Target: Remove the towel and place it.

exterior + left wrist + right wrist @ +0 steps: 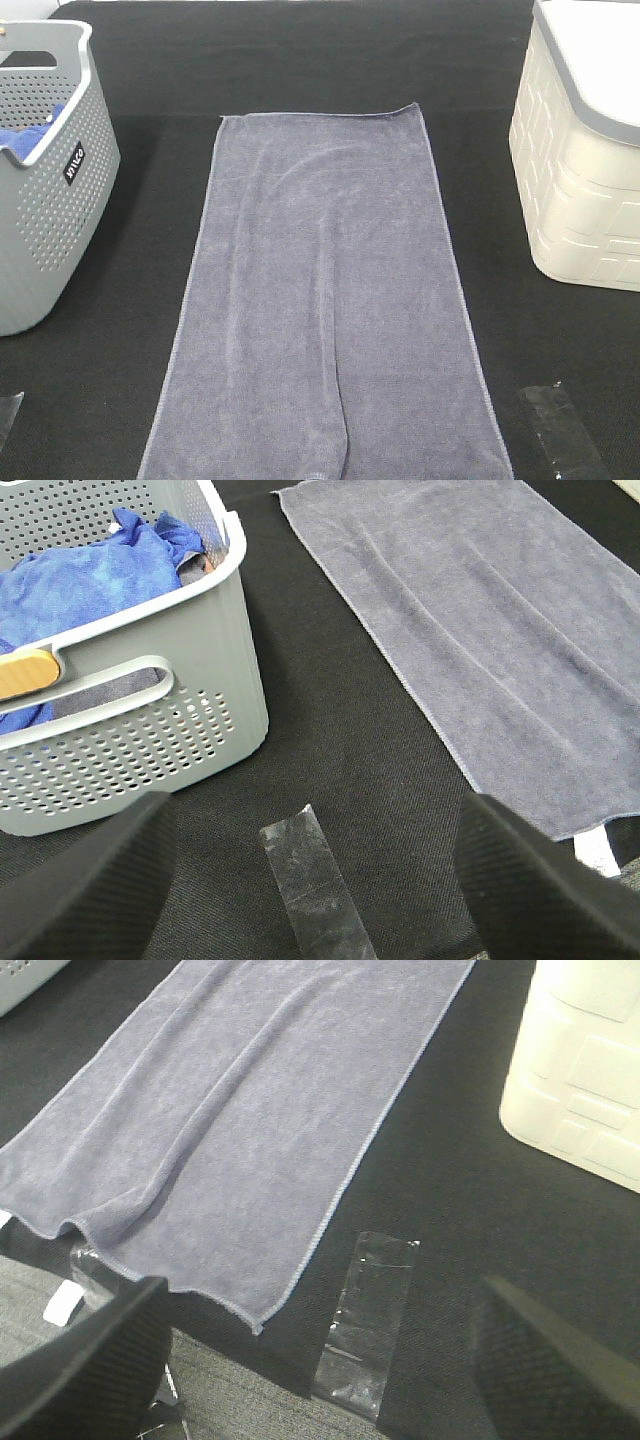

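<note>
Towel (325, 300) is seen spread flat and lengthwise on the black table (150, 60), between the grey perforated basket (50, 200) and the cream bin (580, 200), touching neither. A bright blue cloth (90, 575) is held inside the basket. Left gripper (315, 880) and right gripper (320, 1360) are both held with fingers wide apart, nothing between them, each above a strip of clear tape (365, 1325).
</note>
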Tool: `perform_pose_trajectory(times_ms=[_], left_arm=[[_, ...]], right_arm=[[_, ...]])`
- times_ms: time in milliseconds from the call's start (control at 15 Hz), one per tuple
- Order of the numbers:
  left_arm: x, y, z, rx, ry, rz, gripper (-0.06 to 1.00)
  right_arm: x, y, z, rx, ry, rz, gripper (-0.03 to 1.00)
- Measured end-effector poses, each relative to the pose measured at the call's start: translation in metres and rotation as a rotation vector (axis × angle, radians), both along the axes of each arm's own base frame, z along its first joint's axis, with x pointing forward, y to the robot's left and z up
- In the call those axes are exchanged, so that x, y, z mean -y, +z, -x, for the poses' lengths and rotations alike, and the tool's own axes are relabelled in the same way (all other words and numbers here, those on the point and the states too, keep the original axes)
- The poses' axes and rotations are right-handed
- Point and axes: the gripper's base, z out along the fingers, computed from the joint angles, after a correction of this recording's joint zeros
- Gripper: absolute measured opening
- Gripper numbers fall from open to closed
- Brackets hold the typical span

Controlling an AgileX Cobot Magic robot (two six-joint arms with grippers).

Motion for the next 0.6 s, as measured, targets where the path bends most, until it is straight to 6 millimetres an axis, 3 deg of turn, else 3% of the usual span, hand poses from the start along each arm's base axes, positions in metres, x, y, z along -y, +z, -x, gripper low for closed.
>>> perform_pose_trajectory(times_ms=[267, 600], left_arm=[[0.0000, 0.0000, 0.0002, 0.000, 0.030, 0.000, 0.73], [0.0006, 0.0000, 0.0029, 0.008, 0.335, 0.002, 0.73]], right_arm=[[0.0004, 0.0003, -0.0024, 0.003, -0.145, -0.003, 0.76], [0.0004, 0.0008, 0.0029, 0.054, -0.243, -0.013, 0.76]])
